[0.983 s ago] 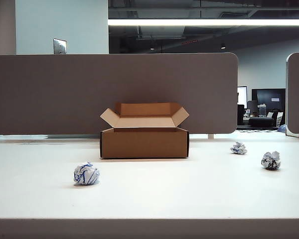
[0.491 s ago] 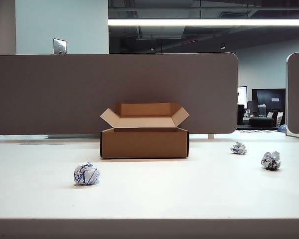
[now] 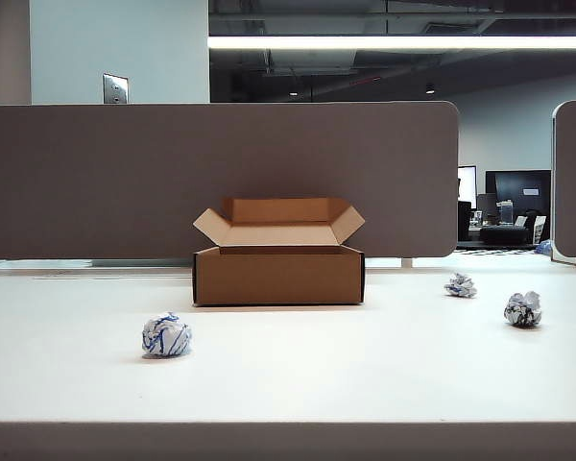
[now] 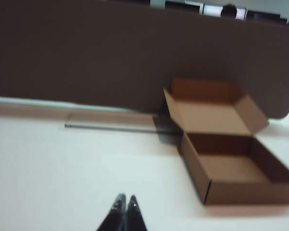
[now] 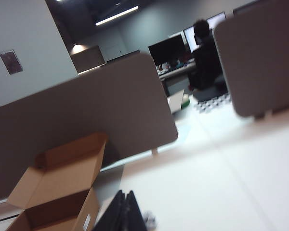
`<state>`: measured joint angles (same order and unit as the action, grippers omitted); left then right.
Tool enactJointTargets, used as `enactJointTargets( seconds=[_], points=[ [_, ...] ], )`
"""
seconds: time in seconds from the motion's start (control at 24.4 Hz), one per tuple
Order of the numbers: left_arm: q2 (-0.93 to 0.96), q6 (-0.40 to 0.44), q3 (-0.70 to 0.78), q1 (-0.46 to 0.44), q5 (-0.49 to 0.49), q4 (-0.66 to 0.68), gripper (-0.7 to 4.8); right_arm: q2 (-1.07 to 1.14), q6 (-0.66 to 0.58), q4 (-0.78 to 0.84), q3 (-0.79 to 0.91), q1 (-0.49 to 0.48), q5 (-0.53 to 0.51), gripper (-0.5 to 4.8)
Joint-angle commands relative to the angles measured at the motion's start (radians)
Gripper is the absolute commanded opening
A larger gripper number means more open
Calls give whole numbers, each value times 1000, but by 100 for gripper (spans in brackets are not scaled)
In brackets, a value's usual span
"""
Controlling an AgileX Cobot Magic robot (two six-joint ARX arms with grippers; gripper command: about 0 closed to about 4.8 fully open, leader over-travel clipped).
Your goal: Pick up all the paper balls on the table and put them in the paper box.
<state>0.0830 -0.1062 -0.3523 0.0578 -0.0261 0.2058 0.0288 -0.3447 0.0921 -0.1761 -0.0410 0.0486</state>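
Two pairs of dark fingers are pressed together with nothing between them: your left gripper [image 4: 124, 211] shows its tips touching over bare tabletop, and your right gripper [image 5: 121, 211] is pinched the same way. Neither arm appears in the exterior view.

Take the low brown cardboard paper box [image 3: 278, 275] as your landmark; it sits open, four flaps spread, in front of the grey-brown divider panel [image 3: 219, 178], and its floor looks empty in the left wrist view. All three small crumpled white paper balls with blue ink marks lie on the broad white table [image 3: 288, 384], so no pick has begun.

One ball [image 3: 167, 335] lies to the left of the box and nearer the front edge. A second [image 3: 460, 285] lies to the right of the box, about level with its front wall. The third [image 3: 522, 309] lies further right still and a little nearer the front.

In the right wrist view a blurred pale scrap [image 5: 150, 221] just beside the fingertips may be one of these, but you cannot be sure.

- Spread the fingers before descending; closed tips would only push a wad away.
- Send the left arm to the ball left of the box, the right arm to the two on the right.
- Come down straddling the wad, squeeze gently, since the paper will probably crush.
- Lift clear of the front wall and flaps, and release over the box floor.
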Motion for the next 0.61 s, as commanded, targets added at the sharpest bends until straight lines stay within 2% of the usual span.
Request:
enactJointTargets(
  seconds=[0.04,0.12,0.25,0.41,0.49,0.61],
  points=[
    [136,-4,-140,0,-29,24,-6,79,177,-102,-147,0,-3,-9],
    [250,1,-231,0,-84,26,-6,160,269,-116,-234,0,-2,-9],
    [413,1,-346,0,-170,25,-6,304,344,-122,-349,0,-1,-9],
    [618,2,-480,1,-310,27,-6,531,347,-124,-479,1,-14,-9],
    [717,3,-536,8,-394,46,-6,654,343,-142,-540,3,-92,-9],
    [804,6,-566,39,-444,84,-5,778,344,-153,-587,35,-112,-9]
  ],
)
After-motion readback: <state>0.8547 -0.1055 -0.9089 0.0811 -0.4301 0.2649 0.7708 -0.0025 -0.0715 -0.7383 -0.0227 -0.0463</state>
